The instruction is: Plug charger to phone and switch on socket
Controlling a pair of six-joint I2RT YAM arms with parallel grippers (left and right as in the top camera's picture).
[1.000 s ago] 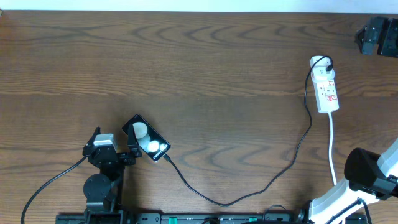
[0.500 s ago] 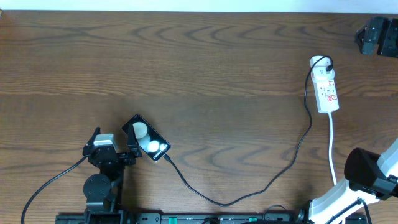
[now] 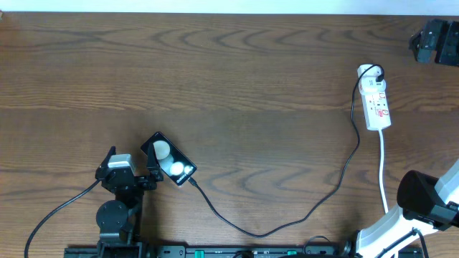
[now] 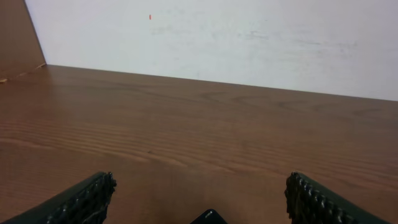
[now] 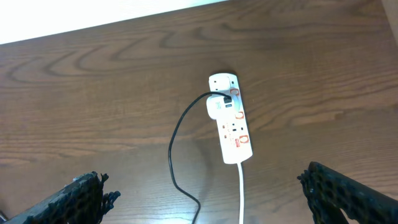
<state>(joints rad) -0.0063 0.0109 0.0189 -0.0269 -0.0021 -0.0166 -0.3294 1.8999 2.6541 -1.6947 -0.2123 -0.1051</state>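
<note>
Nearest the robot's base, the left gripper hangs well above the dark, wavy-grained wooden table. Its jaws stand wide apart and hold nothing, and its black fingers have ridged pads. A corner of the phone shows between the fingers in the left wrist view. The phone is a glossy black slab lying flat at an angle, with two round white reflections on its face. From overhead, its near-left edge looks right against one finger, though the finger is well above it.

The charger, a thin black cable, meets the phone's lower-right end, sags in a loose loop toward the table's near edge, then climbs right. Whether its tip is seated cannot be made out.

At right, the right gripper hangs high above the wood, its jaws spread fully and empty.

Beyond it lies the socket, a white elongated strip with red marks. A white adapter at its far end takes the cable, and a thick white cord trails back toward the robot.

Bare wood spreads across the centre and the far left. A pale wall closes the far edge, and the black right gripper shows at the far right corner of the overhead view.
</note>
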